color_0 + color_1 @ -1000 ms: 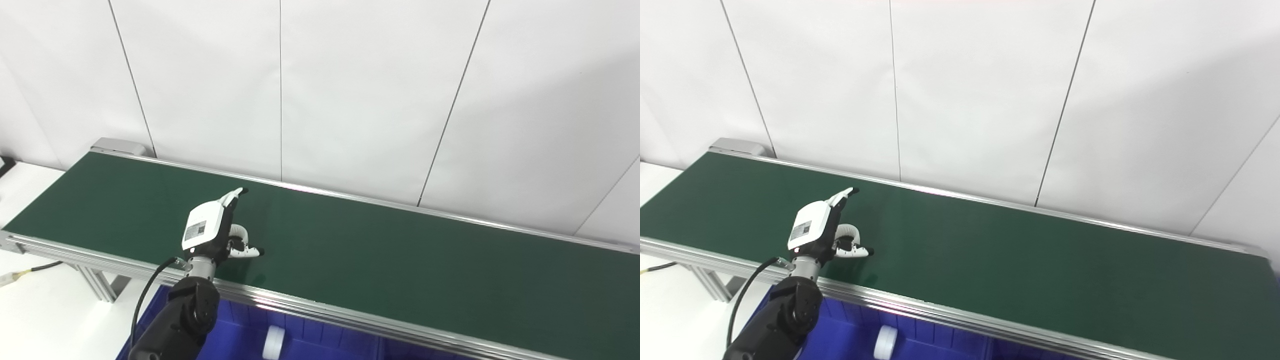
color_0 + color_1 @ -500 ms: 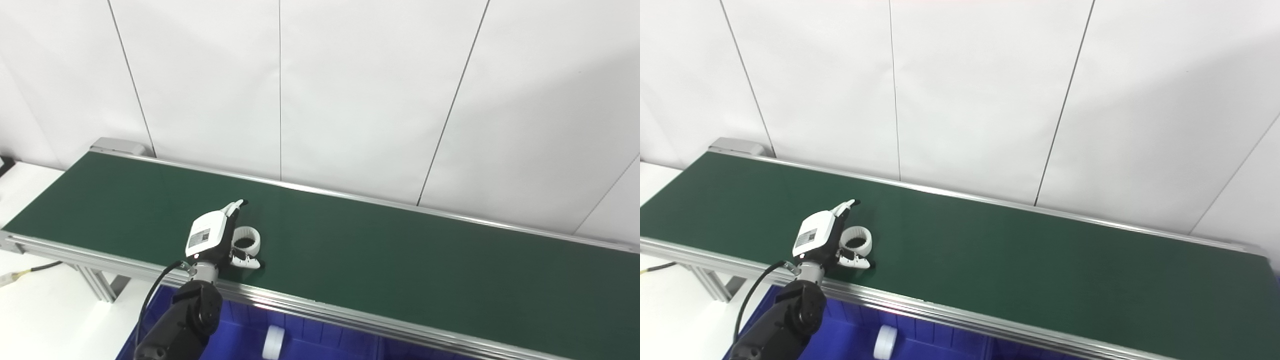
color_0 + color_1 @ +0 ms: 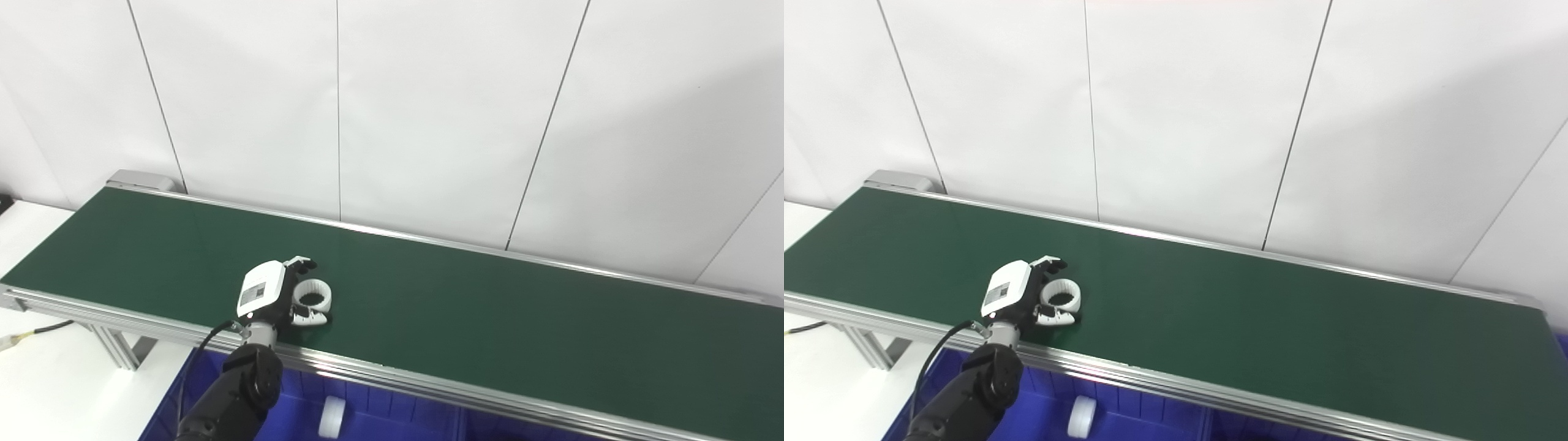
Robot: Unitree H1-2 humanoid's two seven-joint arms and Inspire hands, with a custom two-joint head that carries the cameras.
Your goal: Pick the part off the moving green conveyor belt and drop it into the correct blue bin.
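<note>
A white ring-shaped part (image 3: 312, 294) lies flat on the green conveyor belt (image 3: 490, 318), near its front edge. My left hand (image 3: 272, 294) hovers low over the belt just left of the ring, back plate up. Its fingers (image 3: 301, 265) curl over the far side of the ring and its thumb (image 3: 308, 318) lies at the near side. The ring sits between them on the belt, with a small gap to the fingers. The same shows in the right eye view, hand (image 3: 1020, 294) and ring (image 3: 1061, 294). My right hand is not in view.
A blue bin (image 3: 288, 416) with dividers stands below the belt's front rail (image 3: 429, 386). A white cylindrical part (image 3: 331, 418) lies in it. A white tabletop (image 3: 43, 380) with a cable is at the left. White wall panels stand behind the belt.
My left hand has come down toward the belt and shifted a little right. Its fingers have curled in over the ring, which now lies between fingers and thumb.
</note>
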